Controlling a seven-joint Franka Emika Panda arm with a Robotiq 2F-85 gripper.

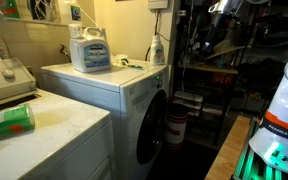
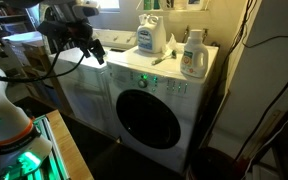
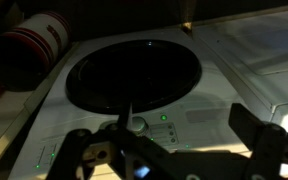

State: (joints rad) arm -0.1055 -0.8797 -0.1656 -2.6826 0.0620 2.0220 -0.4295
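Note:
My gripper [image 3: 162, 132] is open and empty, its two dark fingers spread wide in the wrist view. It hangs in the air facing the front of a white front-loading washer [image 2: 149, 100], apart from it. The wrist view shows the washer's round dark door [image 3: 134, 75], a control knob [image 3: 137, 124] and small green lights below the door. In both exterior views the arm is raised away from the machine, with the gripper [image 2: 84, 40] at the upper left and dim at the top right [image 1: 219, 20]. The washer also shows in an exterior view [image 1: 134, 100].
A blue-and-white detergent jug [image 2: 151, 38] and a white bottle [image 2: 193, 55] stand on the washer. A green bottle [image 1: 9, 122] lies on the neighbouring white appliance. A red-and-white can [image 3: 34, 45] stands on the floor beside the washer. Dark shelving [image 1: 209, 80] stands nearby.

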